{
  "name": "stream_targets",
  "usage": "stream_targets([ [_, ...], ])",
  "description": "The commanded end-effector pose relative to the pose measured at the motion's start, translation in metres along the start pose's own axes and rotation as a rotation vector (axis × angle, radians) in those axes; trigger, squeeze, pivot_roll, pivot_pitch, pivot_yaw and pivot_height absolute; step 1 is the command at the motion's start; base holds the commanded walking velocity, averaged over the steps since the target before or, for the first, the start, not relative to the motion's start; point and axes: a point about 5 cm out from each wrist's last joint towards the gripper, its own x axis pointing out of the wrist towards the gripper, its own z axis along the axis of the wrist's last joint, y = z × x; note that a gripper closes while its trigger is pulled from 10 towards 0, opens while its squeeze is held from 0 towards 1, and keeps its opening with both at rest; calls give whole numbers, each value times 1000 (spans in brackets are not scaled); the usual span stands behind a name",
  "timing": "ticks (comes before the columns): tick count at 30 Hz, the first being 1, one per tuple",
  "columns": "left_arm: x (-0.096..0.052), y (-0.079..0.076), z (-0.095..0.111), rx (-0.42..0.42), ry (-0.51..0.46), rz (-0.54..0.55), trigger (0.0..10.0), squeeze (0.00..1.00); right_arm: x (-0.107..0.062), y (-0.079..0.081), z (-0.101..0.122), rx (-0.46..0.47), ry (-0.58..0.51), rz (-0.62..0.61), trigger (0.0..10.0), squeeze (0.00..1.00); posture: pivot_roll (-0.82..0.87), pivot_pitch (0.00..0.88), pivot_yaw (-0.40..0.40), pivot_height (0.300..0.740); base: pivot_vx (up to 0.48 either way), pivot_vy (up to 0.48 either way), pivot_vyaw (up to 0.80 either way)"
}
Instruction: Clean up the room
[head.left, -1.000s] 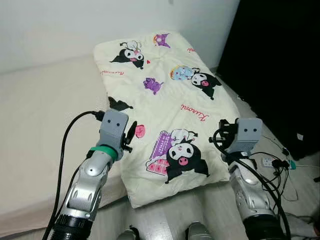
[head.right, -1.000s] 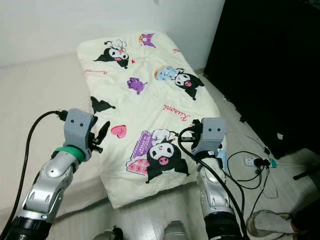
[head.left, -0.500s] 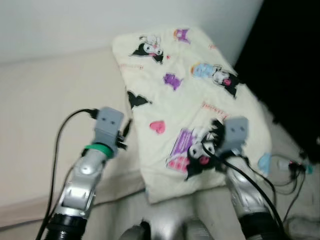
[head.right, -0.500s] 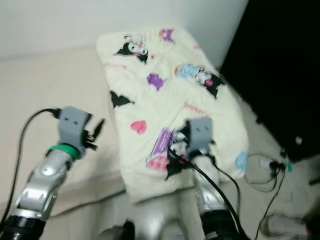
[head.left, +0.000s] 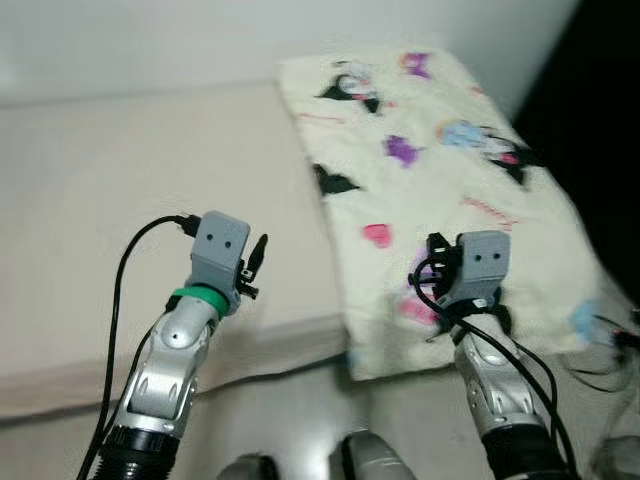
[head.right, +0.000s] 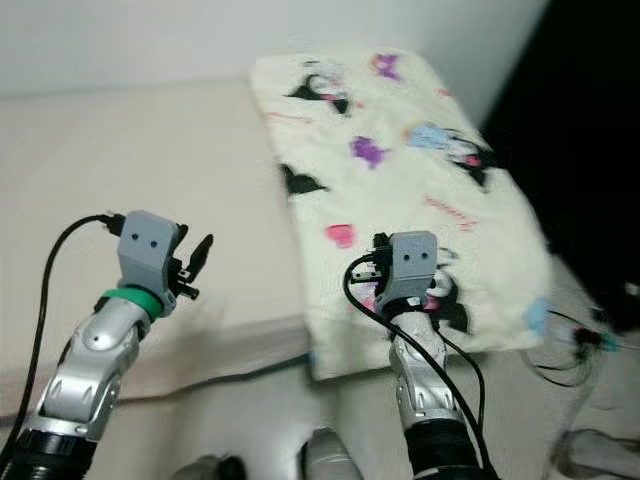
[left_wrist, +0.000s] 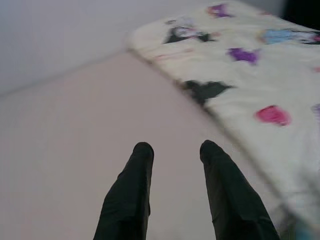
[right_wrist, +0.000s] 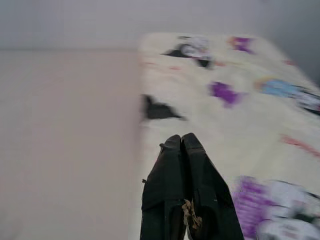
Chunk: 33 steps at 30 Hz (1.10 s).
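I hold both arms raised over the bed (head.left: 120, 200): left gripper (left_wrist: 172, 150) jaws wide above bare mattress, right gripper (right_wrist: 181, 142) jaws closed, empty, above the folded cartoon-print quilt (head.left: 450, 170) on the bed's right side.

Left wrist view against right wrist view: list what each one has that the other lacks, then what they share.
Left wrist view: the left pincer, fingers spread apart, over the bare beige mattress, and a pink heart printed on the quilt.
Right wrist view: the right pincer, fingers pressed together, above the quilt's edge, and a purple-and-white print near it.
Shared: the cartoon-print quilt, the mattress and the pale wall.
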Motion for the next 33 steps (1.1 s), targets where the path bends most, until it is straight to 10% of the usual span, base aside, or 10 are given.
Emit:
stream_targets([
  [1, -1, -3, -3, -6, 8, -12, 10000, 0, -2, -3, -4, 14, 14, -11, 10000, 0, -85, 99, 76, 703, 0, 0, 0],
  [33, -3, -2, -11, -30, 28, -4, 10000, 0, -4, 13, -11, 33, 40, 32, 10000, 0, -81, 105, 82, 703, -47, 0, 0],
])
